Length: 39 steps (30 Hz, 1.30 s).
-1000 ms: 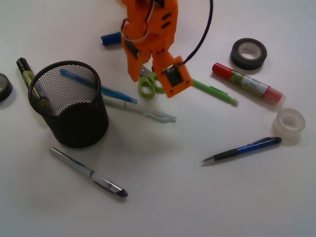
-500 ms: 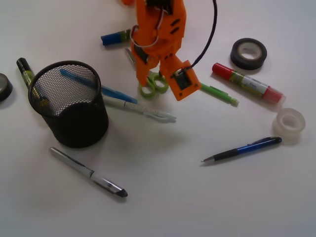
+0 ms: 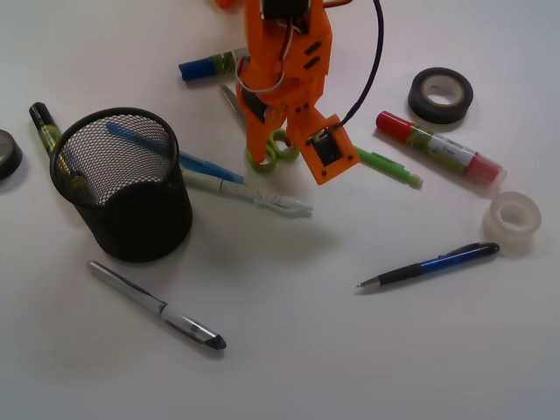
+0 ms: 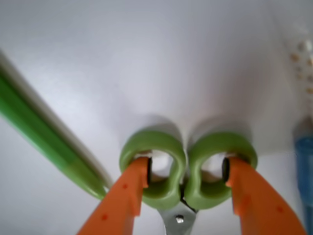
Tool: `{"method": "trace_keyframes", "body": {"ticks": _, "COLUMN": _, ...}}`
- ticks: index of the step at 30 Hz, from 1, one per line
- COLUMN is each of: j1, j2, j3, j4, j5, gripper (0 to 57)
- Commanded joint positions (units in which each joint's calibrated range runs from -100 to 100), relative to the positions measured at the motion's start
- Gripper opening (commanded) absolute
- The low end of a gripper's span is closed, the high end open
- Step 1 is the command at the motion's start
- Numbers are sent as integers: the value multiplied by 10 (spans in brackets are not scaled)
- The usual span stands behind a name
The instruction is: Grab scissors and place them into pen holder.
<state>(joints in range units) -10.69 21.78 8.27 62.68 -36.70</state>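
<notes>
Front: I see the claw (image 3: 282, 150) down on the tabletop (image 3: 350, 350) over the scissors (image 3: 271, 150), which lie flat between the green pen (image 3: 385, 164) and blue pen (image 3: 206, 164), right of the pen holder (image 3: 122, 184). Wrist: both orange fingers (image 4: 122, 200) reach inside the green loops, one fingertip in each, scissors (image 4: 188, 171) resting on the surface.

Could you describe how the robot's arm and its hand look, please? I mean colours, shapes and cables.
The arm is bright orange plastic, blocky, with dark slots and screw holes. A black cable curves down beside it, and thin red and white wires show near the top. The hand has two flat, tapering orange fingers with small round dimples.
</notes>
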Motion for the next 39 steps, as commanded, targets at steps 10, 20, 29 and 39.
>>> {"method": "trace_keyframes", "body": {"ticks": 10, "j1": 13, "j2": 55, "j3": 2, "j4": -4, "j5": -5, "gripper": 113}}
{"method": "trace_keyframes", "body": {"ticks": 20, "j1": 11, "j2": 77, "j3": -5, "j4": -10, "j5": 4, "gripper": 2}}
{"method": "trace_keyframes", "body": {"ticks": 29, "j1": -2, "j2": -70, "j3": -55, "j4": 99, "j5": 24, "gripper": 2}}
{"method": "trace_keyframes", "body": {"ticks": 39, "j1": 12, "j2": -341, "j3": -102, "j4": 149, "j5": 7, "gripper": 2}}
